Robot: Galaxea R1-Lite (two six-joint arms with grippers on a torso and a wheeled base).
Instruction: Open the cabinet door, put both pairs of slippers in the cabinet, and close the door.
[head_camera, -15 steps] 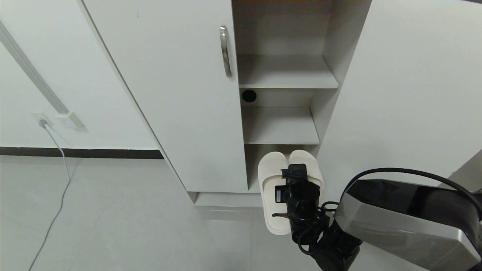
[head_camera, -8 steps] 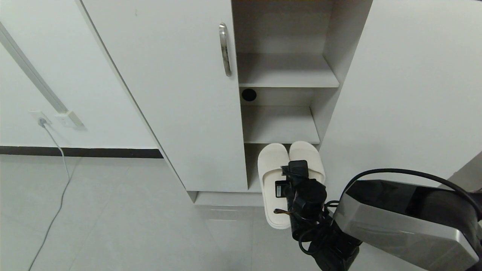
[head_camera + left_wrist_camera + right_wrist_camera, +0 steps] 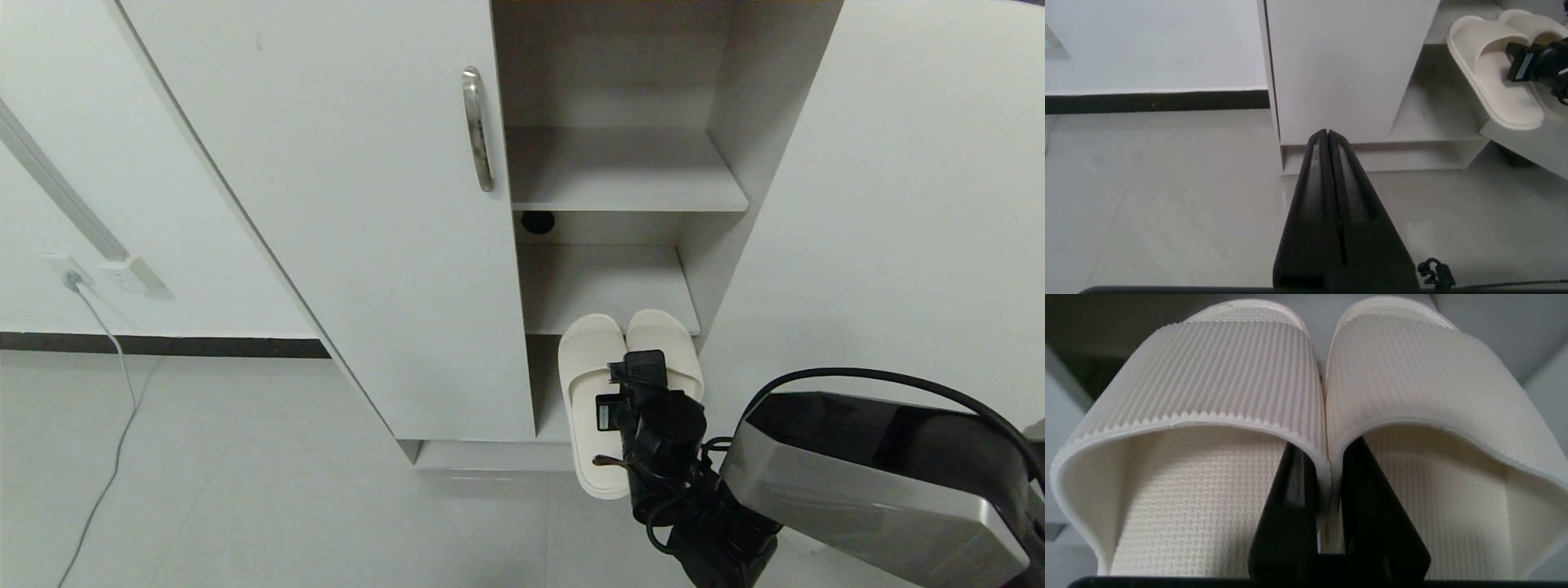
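Head view first: the cabinet (image 3: pixel 612 65) has its right-hand door (image 3: pixel 898 204) swung wide open, while the left-hand door (image 3: pixel 343 204) with the metal handle (image 3: pixel 478 131) is shut. So I'd say the opening step is done. A cream pair of slippers (image 3: pixel 586 351) hangs in the air right at the opening, toes pointing in and heels sticking out over the floor (image 3: pixel 245 490). The toes line up with the front edge of the lower shelf (image 3: pixel 604 286). I can't tell from here whether they're headed onto that shelf or into the bottom compartment under it. The right jaws are buried under the wrist hardware in this shot.

Left wrist view: the left jaws are pressed together with nothing between them, pointing at the floor in front of the cabinet base, well apart from the pair. My guess is that arm is parked out of the way so the open side stays free. Off to the side you can see the slippers tilted, clear of the bottom board.

Right wrist view is the neat one. One finger sits inside each slipper, and the right jaws are clamped on the two inner side walls where the slippers touch. That's why both travel as one bundle, side by side. The walls look soft, so I'd expect some sag. The pair needs to go deeper before letting go.
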